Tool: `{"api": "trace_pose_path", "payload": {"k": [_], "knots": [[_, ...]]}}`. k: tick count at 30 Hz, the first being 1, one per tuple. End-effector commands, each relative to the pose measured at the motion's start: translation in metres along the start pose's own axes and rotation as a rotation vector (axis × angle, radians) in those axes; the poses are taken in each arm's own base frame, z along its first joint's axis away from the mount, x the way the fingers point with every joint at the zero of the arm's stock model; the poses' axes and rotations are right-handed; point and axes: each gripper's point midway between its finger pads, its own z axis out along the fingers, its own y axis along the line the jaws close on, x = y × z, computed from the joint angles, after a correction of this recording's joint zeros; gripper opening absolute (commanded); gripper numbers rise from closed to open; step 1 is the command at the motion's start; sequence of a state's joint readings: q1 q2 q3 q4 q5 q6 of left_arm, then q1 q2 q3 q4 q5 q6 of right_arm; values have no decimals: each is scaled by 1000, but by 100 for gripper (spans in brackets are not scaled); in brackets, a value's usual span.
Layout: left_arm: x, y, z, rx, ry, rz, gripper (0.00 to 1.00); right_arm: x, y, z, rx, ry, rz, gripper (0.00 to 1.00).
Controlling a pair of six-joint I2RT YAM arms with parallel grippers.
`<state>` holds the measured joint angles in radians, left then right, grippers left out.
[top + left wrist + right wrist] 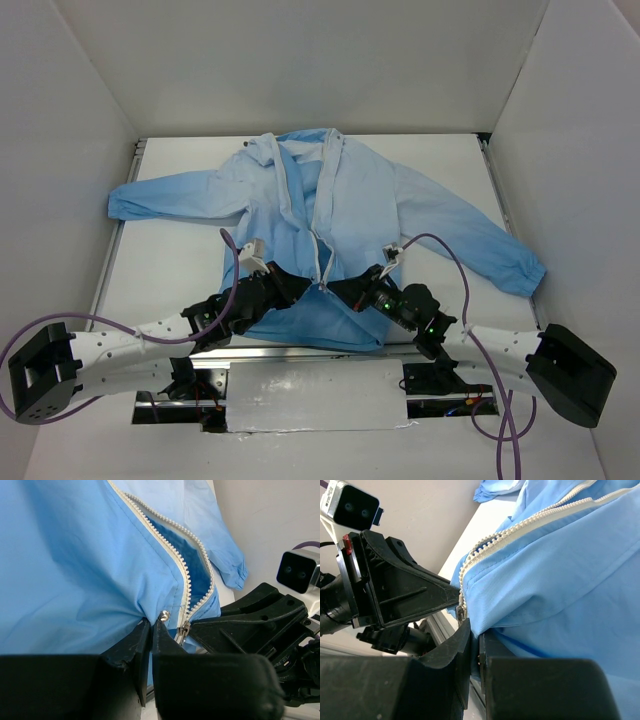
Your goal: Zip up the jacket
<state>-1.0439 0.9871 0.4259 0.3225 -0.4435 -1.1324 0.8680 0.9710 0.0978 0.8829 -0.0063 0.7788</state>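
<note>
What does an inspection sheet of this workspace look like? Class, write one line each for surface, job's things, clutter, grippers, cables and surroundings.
Surface: white table, with the jacket spread on it.
Job's things: light-blue jacket, sleeves out; zipper mostly open, slider down at the bottom hem.
Clutter: nothing seen.
Grippers: left gripper and right gripper each shut on jacket fabric beside the slider.
Cables: purple cables loop along both arms.
Surroundings: white walls; silver panel between the arm bases.

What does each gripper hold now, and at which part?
Both hold the jacket: left gripper pinches fabric beside the zipper bottom end, right gripper the opposite side.
</note>
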Motion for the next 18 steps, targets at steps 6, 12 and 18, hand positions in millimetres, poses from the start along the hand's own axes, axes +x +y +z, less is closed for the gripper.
{"api": "trace_pose_path", "payload": {"k": [6, 12, 18], "knots": [[-6, -37, -4, 119, 11, -64, 0, -31, 22, 13, -47, -100, -52, 0], [-10, -33, -6, 95, -10, -47, 0, -34, 20, 13, -22, -110, -39, 0], [-11, -25, -1, 23, -23, -19, 0, -32, 18, 11, -1, -94, -40, 0]]}}
